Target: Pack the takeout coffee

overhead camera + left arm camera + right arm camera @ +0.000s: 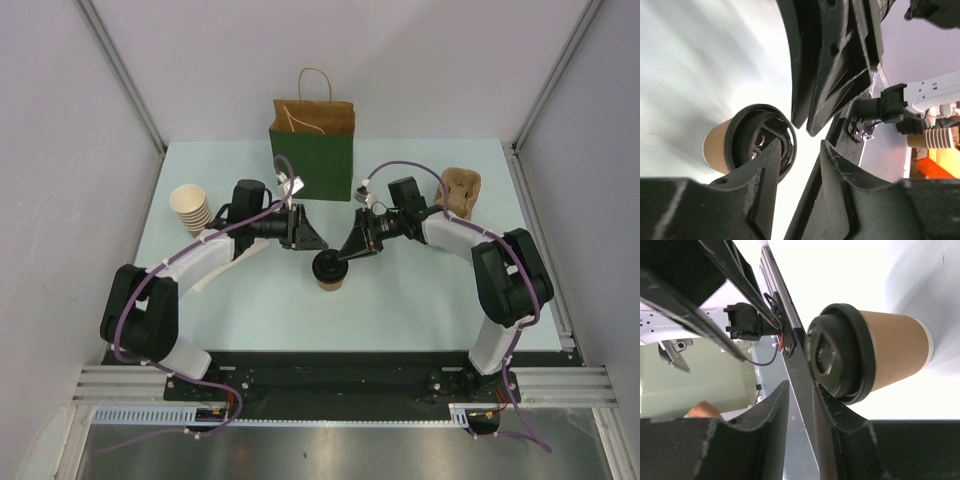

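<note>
Now flanks coffee (328, 270), upright on table (420, 300) at 6 o'clock from bag (312, 160); left jaws half-wide, right jaws narrow, both empty. Risks toppling it by nudging lid (840, 352) with right jaws.

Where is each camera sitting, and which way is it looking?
Top camera: high above and behind the arms, looking down at the table; both arms, the left hand and the right hand show.
Left wrist camera: on the left arm, looking along its own fingers at the takeout coffee.
Right wrist camera: on the right arm, looking past its own fingers at the takeout coffee.
Shared: all three show the takeout coffee between the two hands.
</note>
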### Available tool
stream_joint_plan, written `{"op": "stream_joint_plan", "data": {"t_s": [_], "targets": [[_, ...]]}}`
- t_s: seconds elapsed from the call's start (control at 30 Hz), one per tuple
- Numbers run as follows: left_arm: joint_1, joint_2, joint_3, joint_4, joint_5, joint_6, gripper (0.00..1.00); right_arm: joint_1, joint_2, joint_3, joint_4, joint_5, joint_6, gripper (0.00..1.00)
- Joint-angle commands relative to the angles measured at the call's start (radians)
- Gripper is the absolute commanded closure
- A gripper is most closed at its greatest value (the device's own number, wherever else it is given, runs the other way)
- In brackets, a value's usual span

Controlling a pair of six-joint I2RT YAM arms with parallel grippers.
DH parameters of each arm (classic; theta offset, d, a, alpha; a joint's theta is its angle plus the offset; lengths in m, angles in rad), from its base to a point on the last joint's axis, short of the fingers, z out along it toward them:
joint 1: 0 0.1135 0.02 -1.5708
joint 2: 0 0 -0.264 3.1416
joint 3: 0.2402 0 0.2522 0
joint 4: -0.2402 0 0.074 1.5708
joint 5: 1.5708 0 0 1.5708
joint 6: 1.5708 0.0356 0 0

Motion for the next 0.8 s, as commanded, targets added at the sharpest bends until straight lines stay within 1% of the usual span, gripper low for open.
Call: {"op": "stream_joint_plan", "data": {"t_s": [0.0, 0.13, 0.2, 0.37, 0.5, 0.6, 0.77], "targets": [[0.001, -0.011, 0.029, -0.038, 0.037, 0.062, 0.59, -0.006, -0.057, 0.014, 0.036, 0.015, 0.014, 0.69], [-0.009, 0.006, -0.006, -0.037, 0.073, 0.062, 0.68, -0.001, -0.034, 0.014, 0.096, 0.006, 0.079, 0.71], [-0.012, 0.017, -0.017, -0.03, 0.07, 0.059, 0.7, -0.003, -0.005, 0.016, 0.153, -0.01, 0.135, 0.72], [-0.025, 0.069, -0.016, -0.013, 0.058, 0.045, 0.74, 0.003, 0.073, 0.019, 0.232, -0.014, 0.175, 0.75], [-0.029, 0.113, 0.0, -0.033, 0.033, 0.055, 0.77, 0.0, 0.11, 0.028, 0.229, 0.004, 0.165, 0.76], [-0.029, 0.145, 0.0, -0.045, 0.019, 0.062, 0.81, -0.007, 0.139, 0.03, 0.185, 0.025, 0.136, 0.78], [-0.028, 0.198, -0.008, -0.054, 0.004, 0.063, 0.85, -0.02, 0.176, 0.03, 0.17, 0.022, 0.14, 0.81]]}}
